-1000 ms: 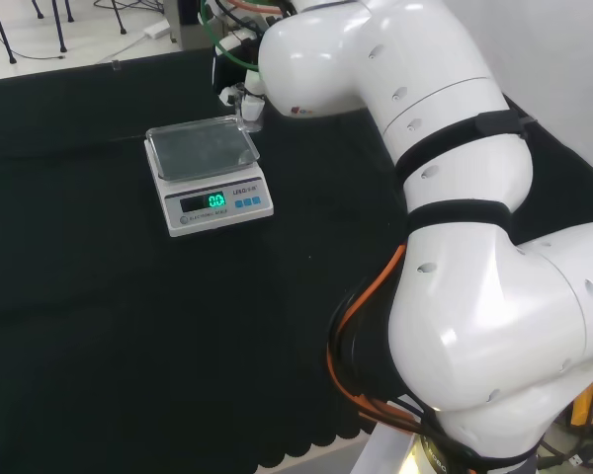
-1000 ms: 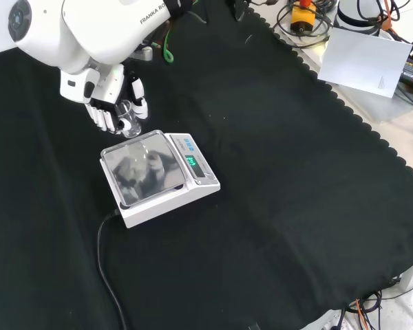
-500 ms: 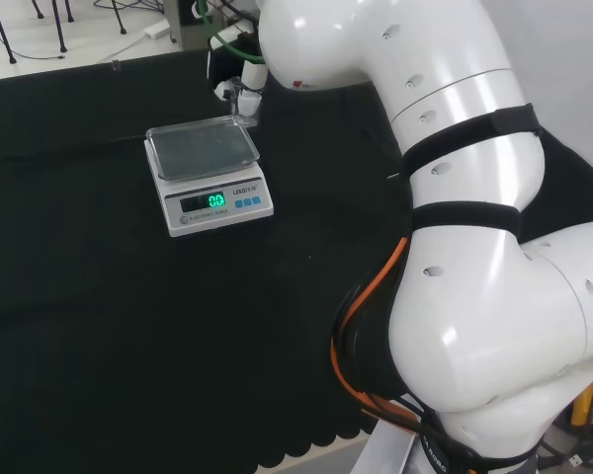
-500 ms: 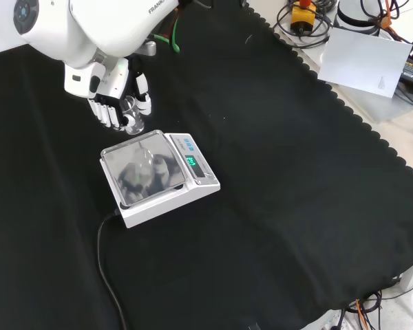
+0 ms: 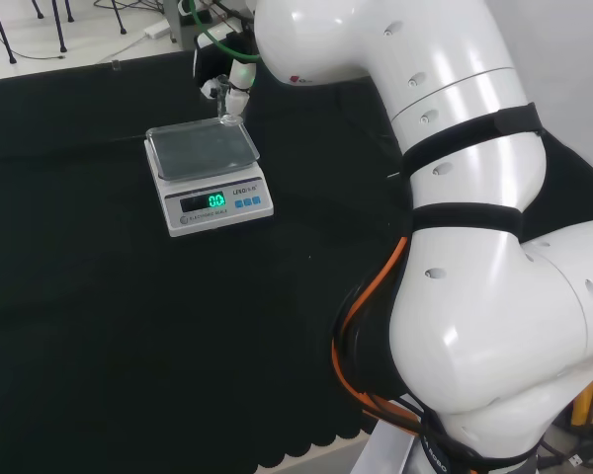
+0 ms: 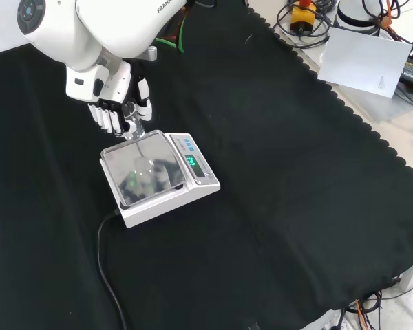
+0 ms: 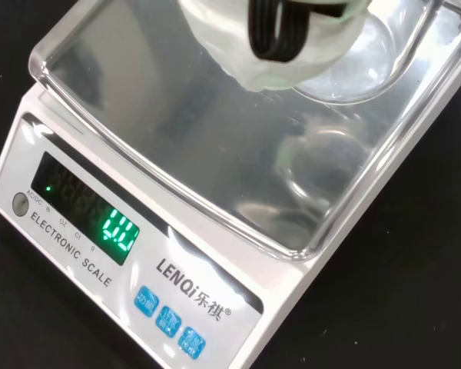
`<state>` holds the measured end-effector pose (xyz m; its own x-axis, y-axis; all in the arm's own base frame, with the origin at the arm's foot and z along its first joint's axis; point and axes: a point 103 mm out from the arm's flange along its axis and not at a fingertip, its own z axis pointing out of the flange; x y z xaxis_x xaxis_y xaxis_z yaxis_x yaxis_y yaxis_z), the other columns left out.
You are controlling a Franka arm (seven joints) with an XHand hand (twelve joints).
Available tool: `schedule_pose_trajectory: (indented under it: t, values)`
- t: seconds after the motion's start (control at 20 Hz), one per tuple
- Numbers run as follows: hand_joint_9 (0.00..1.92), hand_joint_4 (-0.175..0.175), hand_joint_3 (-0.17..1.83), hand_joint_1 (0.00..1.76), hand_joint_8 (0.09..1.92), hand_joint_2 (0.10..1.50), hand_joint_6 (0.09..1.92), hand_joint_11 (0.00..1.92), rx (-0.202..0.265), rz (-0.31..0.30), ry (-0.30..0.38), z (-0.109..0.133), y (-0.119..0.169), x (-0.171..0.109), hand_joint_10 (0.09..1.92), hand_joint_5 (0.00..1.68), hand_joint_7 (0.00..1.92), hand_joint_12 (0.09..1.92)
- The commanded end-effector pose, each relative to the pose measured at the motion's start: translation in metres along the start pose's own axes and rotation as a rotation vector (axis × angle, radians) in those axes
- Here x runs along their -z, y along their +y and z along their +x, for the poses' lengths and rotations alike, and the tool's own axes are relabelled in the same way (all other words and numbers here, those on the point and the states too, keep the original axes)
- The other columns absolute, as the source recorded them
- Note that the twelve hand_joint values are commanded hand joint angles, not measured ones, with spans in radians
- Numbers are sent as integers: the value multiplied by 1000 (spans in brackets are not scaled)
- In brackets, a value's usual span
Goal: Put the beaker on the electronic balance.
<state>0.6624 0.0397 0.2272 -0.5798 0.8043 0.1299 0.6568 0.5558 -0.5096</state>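
Observation:
The electronic balance (image 5: 210, 176) is white with a shiny pan (image 6: 143, 167) and a lit green display (image 7: 117, 233). My hand (image 6: 114, 100) has its fingers curled round a small clear beaker (image 6: 133, 126), which hangs just above the pan's edge on the arm's side. In the head view the hand (image 5: 231, 83) and beaker (image 5: 224, 117) are at the pan's far right corner. In the wrist view the beaker's round glass base (image 7: 361, 61) hovers over a corner of the pan (image 7: 215, 146), below a blurred white part of the hand (image 7: 292, 46).
A black cable (image 6: 103, 268) runs from the balance toward the front view's bottom. The arm's big white links (image 5: 455, 197) stand at the head view's right. The cloth's scalloped edge (image 6: 372, 130) and a white sheet (image 6: 361, 58) lie at the front view's right.
The hand with the beaker has moved left in the head view, from beside the balance's right corner to over the pan's edge. The balance has not moved.

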Motion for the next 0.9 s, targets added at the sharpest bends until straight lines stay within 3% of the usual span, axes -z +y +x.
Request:
schedule_pose_trajectory:
  t: [0.05,0.9]
  values:
    - [1051,-175,0,1496,1169,1117,1190,876,21,-12,-29,10,15,0,1026,848,728,1348]
    - [1053,-175,0,1496,1166,1116,1187,877,102,21,-23,23,60,-10,1020,850,729,1347]
